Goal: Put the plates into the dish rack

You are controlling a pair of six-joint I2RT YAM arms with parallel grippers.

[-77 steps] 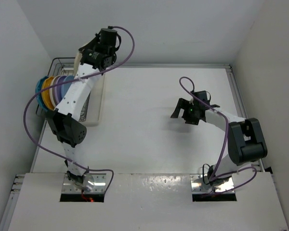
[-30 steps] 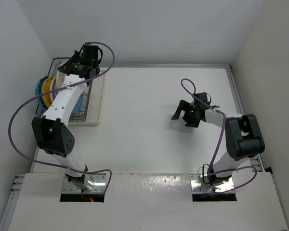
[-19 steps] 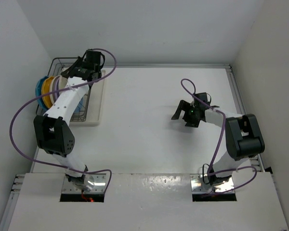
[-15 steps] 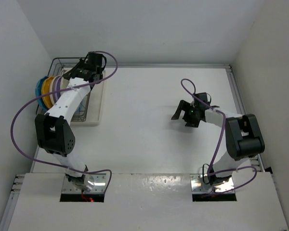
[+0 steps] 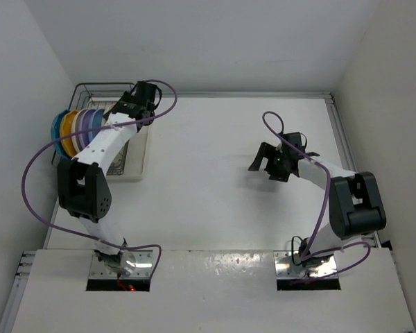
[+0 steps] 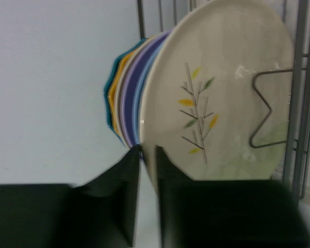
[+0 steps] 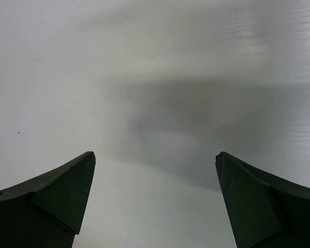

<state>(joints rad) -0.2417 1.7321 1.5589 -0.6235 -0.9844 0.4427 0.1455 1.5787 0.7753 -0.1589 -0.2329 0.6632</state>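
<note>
1. The table (image 5: 215,208) carries all the work in its far left corner. I see no plate lying anywhere outside the rack.
2. The rack (image 5: 90,86) stands in that corner against the left edge, with the tray (image 5: 135,166) just beside it toward the middle.
3. A couple of seconds ago the left arm lay across the rack and hid half its load. It has since come down to the rack, so the load shows again.
4. The plates (image 5: 73,128) stand on edge in a close row. In the left wrist view I can pick out teal, orange, lilac and blue rims, and the second cream plate.
5. The sprig plate (image 6: 222,77) is the far end of that row, upright, with a rack wire crossing in front of its face. It looks newly set down, so the loading is probably finished or close to it.
6. The left claw (image 6: 147,151) is still at the rack, right beside the sprig plate. Its fingers are a thin slit apart and grip nothing. The rack wires and the sprig plate are still close, so any move should go carefully.
7. The right claw (image 7: 155,153) has barely shifted. It hangs gaping wide and empty over bare table right of middle, well apart from everything.
</note>
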